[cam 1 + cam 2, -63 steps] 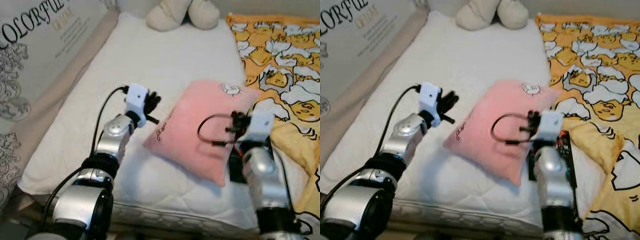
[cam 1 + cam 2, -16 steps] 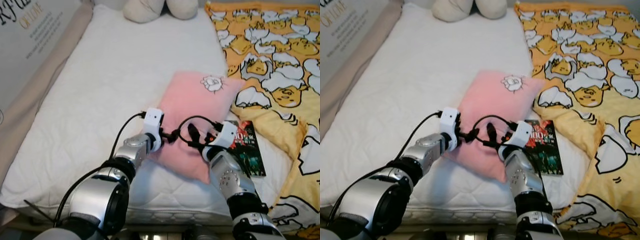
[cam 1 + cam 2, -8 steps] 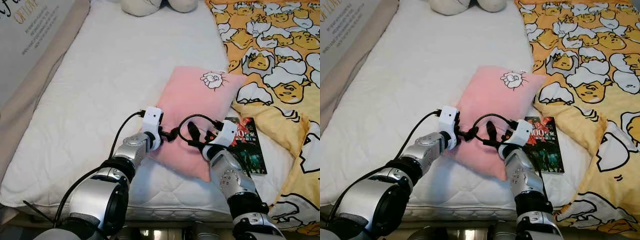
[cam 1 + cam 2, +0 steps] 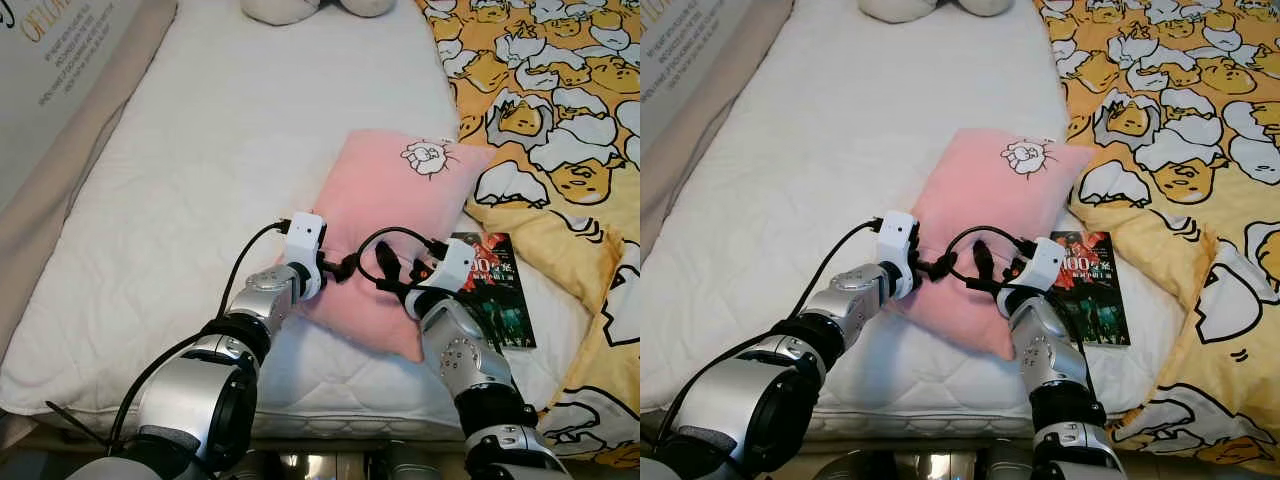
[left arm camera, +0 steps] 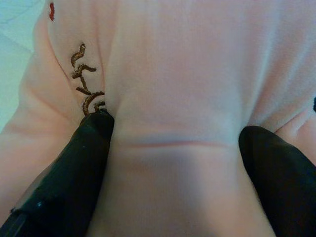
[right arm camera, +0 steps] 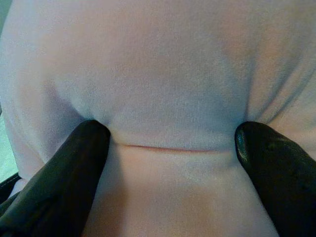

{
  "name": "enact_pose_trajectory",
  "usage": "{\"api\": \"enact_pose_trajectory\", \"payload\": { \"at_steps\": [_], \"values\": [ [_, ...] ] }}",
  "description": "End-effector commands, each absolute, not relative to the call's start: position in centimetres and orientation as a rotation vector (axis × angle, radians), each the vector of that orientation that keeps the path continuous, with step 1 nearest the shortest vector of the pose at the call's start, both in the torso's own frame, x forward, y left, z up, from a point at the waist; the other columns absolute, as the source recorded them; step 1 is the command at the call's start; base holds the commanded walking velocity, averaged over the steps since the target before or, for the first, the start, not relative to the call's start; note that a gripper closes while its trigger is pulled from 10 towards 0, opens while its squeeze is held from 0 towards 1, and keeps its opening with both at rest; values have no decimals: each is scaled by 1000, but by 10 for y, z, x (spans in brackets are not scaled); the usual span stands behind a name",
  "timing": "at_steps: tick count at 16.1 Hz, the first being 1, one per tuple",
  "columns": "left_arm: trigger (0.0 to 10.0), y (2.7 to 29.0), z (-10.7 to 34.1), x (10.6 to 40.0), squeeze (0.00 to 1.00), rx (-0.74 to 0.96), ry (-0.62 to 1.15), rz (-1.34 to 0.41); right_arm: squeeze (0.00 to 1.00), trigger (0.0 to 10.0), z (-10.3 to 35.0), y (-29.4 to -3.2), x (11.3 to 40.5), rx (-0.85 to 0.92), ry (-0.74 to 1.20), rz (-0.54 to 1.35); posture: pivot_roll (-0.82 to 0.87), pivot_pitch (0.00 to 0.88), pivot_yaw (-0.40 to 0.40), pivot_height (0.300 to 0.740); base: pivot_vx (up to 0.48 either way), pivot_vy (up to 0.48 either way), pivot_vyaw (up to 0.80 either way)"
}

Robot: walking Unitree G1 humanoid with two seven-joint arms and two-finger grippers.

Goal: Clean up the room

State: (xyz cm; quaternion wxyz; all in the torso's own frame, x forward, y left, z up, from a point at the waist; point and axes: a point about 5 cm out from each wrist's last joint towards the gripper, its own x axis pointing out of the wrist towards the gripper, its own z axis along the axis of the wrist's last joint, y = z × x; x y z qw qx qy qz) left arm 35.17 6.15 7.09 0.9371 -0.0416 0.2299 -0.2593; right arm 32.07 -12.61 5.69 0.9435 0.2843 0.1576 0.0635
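We are standing at the foot of a bed [image 4: 200,160] with a white mattress cover. The pink pillow [image 4: 400,220] lies across its near half, tilted, with a small embroidered figure at its far corner. We hold it at the near end with both grippers: the left gripper [image 4: 345,268] and the right gripper [image 4: 385,268] each pinch a fold of the soft cloth, fingers [image 5: 74,163] spread wide and pressed in, probably so that the pillow lifts evenly. Beside the pillow a dark book [image 4: 495,300] lies partly under its edge. A yellow patterned blanket [image 4: 560,100] covers the right side, and a plush toy [image 4: 290,8] sits at the far end.
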Motion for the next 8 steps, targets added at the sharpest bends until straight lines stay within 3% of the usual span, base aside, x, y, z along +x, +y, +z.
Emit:
{"api": "enact_pose_trajectory", "payload": {
  "at_steps": [1,3,8],
  "values": [
    [0,55,39,328,0,-93,608,-560,0,0,39,-124,305,568,376,136,-157,164,63,740,0,0,0],
    [0,41,37,321,0,-135,589,-604,0,0,28,-129,286,526,379,132,-153,159,61,740,0,0,0],
    [0,51,41,328,0,-230,579,-511,0,0,26,-131,284,503,378,128,-146,137,58,740,0,0,0]
  ]
}}
